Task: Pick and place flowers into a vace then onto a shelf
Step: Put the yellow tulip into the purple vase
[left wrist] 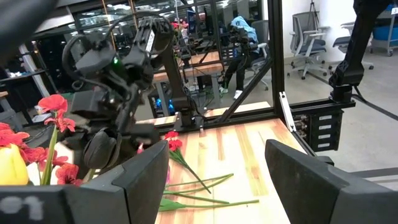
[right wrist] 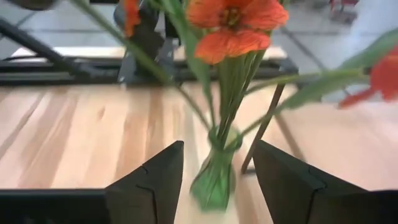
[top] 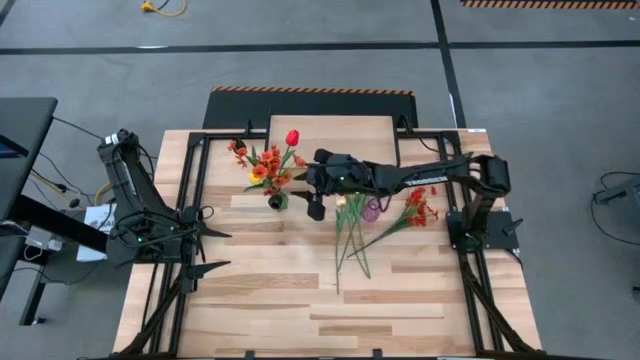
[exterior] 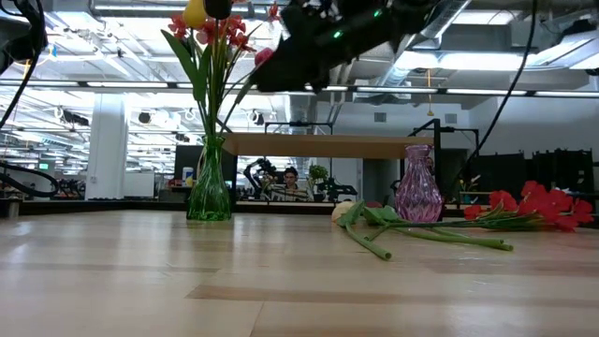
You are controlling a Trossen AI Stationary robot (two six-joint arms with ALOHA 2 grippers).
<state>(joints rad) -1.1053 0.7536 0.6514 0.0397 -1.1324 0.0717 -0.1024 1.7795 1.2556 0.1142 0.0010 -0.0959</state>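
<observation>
Wood tabletop (top: 300, 300): you see right gripper (right wrist: 214, 171) parted, empty, above green vase (right wrist: 214, 174) of flowers (top: 272, 165); left gripper (left wrist: 217, 168) parted, idle.

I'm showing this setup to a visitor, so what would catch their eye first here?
Probably the green vase full of flowers, standing on the table in front of the shelf. The right end effector hovers open just above it. More loose flowers lie beside a pink vase.
</observation>
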